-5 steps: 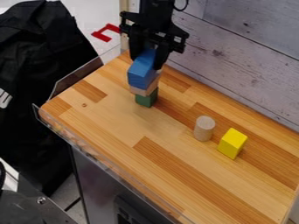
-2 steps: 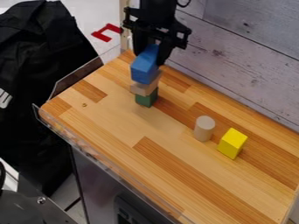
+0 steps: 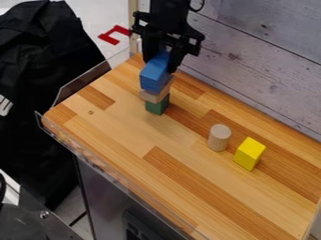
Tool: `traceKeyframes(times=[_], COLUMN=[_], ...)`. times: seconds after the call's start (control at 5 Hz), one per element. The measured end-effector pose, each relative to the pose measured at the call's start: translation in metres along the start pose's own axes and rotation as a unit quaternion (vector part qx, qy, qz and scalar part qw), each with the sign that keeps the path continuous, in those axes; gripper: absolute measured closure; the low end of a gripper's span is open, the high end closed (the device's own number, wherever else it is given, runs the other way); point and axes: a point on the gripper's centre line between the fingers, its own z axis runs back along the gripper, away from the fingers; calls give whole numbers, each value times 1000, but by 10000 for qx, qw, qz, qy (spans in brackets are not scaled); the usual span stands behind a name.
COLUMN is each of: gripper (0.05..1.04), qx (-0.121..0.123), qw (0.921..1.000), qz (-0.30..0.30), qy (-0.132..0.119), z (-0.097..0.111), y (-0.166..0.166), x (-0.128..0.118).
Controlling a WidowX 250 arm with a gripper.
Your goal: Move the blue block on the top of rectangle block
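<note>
At the upper middle, near the wall, the gripper (image 3: 164, 57) hangs over the counter with its fingers closed around the blue block (image 3: 155, 75). Directly below the blue block is a tan rectangular block (image 3: 150, 97), partly covered by it in this view; I cannot tell whether the two touch. The tan block rests on a green block (image 3: 157, 105) that stands on the wooden counter.
A pale wooden cylinder (image 3: 218, 137) stands right of centre, with a yellow block (image 3: 249, 153) just beyond it to the right. A clear guard edges the wooden counter (image 3: 119, 136) on the left, and a plank wall (image 3: 263, 61) rises behind.
Gripper and blue block have barely moved since the first frame. The tan and green blocks stay stacked.
</note>
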Motion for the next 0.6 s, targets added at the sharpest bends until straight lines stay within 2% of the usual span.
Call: traceKeyframes(times=[0.2, 0.4, 0.6], gripper=[448, 142, 83], qx=[-31, -36, -93], qw=[10000, 9997, 9996], qz=[2, 72, 140], qy=[21, 242, 231], z=[0, -6, -5], y=[0, 1, 1], x=[-1, -6, -5])
